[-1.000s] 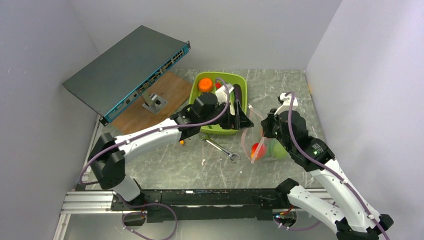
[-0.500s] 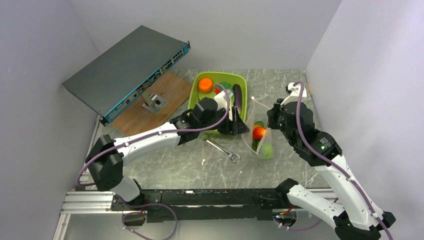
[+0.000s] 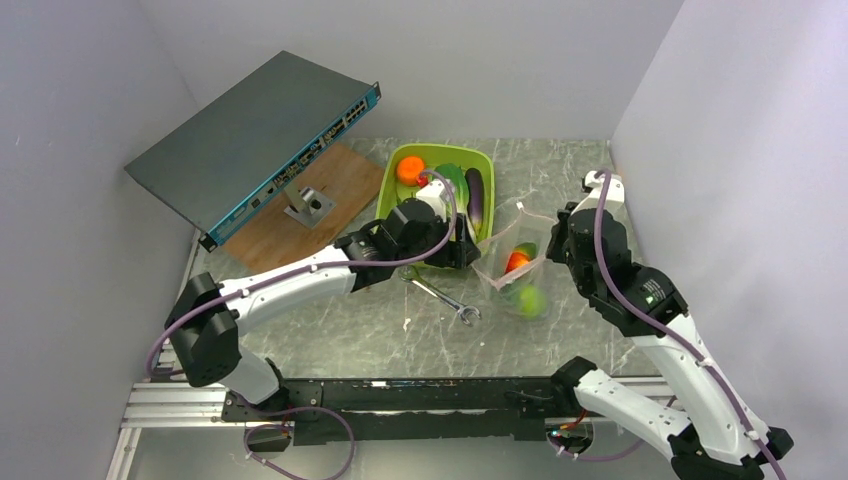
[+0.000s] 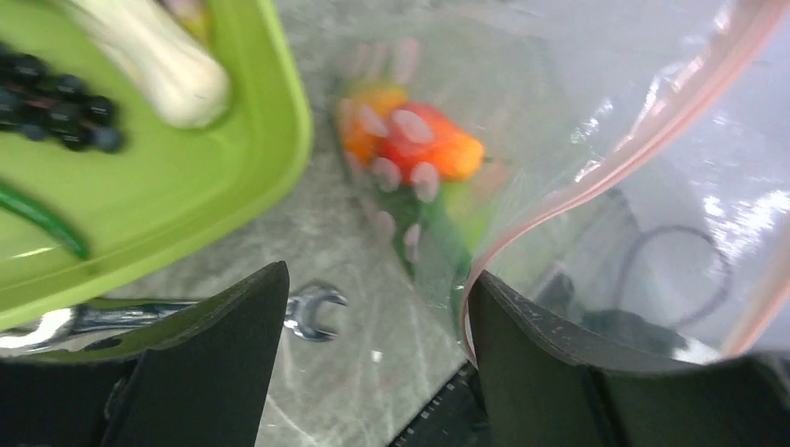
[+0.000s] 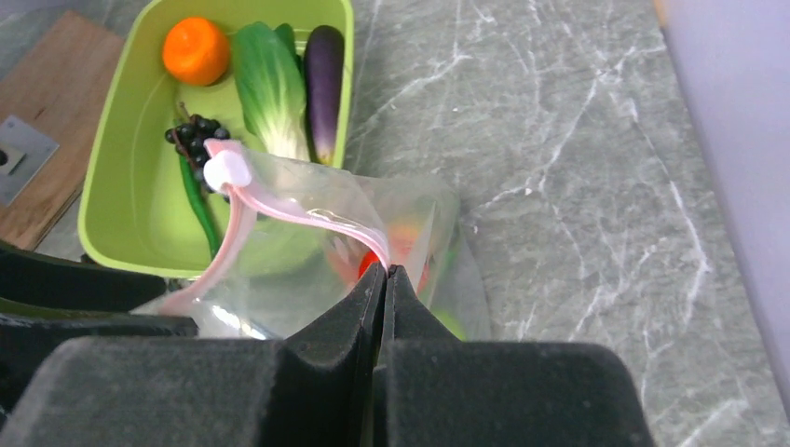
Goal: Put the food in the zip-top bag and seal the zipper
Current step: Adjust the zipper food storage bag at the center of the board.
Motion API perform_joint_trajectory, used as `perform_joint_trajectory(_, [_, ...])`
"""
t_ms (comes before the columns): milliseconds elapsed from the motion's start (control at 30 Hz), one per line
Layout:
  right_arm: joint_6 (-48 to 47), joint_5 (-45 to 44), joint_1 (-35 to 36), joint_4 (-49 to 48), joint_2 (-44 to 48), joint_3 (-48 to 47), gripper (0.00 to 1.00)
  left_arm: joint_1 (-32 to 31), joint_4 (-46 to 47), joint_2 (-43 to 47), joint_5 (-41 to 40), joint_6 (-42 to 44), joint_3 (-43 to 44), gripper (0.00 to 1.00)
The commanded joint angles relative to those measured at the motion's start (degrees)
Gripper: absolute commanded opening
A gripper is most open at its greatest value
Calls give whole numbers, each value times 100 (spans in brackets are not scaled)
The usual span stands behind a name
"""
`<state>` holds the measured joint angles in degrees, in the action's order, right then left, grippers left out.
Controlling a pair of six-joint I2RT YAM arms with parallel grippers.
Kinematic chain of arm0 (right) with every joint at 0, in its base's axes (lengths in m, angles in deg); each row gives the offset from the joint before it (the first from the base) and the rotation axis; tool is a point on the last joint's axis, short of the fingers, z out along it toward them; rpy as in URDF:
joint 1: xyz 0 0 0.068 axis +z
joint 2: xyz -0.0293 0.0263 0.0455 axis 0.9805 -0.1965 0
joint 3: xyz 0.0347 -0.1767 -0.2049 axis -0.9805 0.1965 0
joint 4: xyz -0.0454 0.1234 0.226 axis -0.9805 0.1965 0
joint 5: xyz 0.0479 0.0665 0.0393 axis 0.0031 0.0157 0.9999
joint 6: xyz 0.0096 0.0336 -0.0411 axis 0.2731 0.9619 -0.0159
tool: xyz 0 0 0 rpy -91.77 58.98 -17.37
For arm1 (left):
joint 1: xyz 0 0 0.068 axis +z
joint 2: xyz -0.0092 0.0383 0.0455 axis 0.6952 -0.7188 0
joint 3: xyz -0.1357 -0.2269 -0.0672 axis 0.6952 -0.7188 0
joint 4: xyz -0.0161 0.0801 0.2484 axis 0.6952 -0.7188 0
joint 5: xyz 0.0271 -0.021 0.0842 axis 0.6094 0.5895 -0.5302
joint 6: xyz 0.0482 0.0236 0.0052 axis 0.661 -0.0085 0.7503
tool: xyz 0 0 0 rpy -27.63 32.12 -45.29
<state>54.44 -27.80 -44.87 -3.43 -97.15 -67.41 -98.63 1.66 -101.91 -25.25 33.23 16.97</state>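
The clear zip-top bag hangs from my right gripper, which is shut on its pale pink zipper. Inside the bag sit a red tomato and a round green fruit. The bag's mouth gapes toward my left gripper, which is open and empty beside it; the pink strip runs just past its right finger. The orange, bok choy, eggplant, grapes and thin green vegetable lie in the lime-green tub.
A silver wrench lies on the table in front of the tub. A tilted network switch and a wooden board with a metal block stand at the far left. A wall is close on the right.
My right gripper has lifted the bag off the table and carried it back and to the right. My left gripper has drawn back a little toward the tub.
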Motion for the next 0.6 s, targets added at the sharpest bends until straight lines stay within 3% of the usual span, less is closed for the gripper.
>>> perform_joint_trajectory(0, [-109, -708, 15, 197, 260, -297, 0, 45, -354, 203, -1600, 505, 24, 75])
perform_joint_trajectory(133, [-95, -978, 9, 304, 389, -480, 0, 294, -663, -18, -1948, 619, 167, 76])
perform_joint_trajectory(300, [-241, -1295, 11, 504, 404, -682, 0, 850, -595, -268, -1618, 349, 9, 76])
perform_joint_trajectory(467, [-433, -1448, 13, 422, 436, -645, 0, 1102, 135, -243, -303, 446, -223, 78])
perform_joint_trajectory(567, [-458, -1306, 18, 192, 362, -515, 0, 1034, 927, -149, 882, 605, -380, 71])
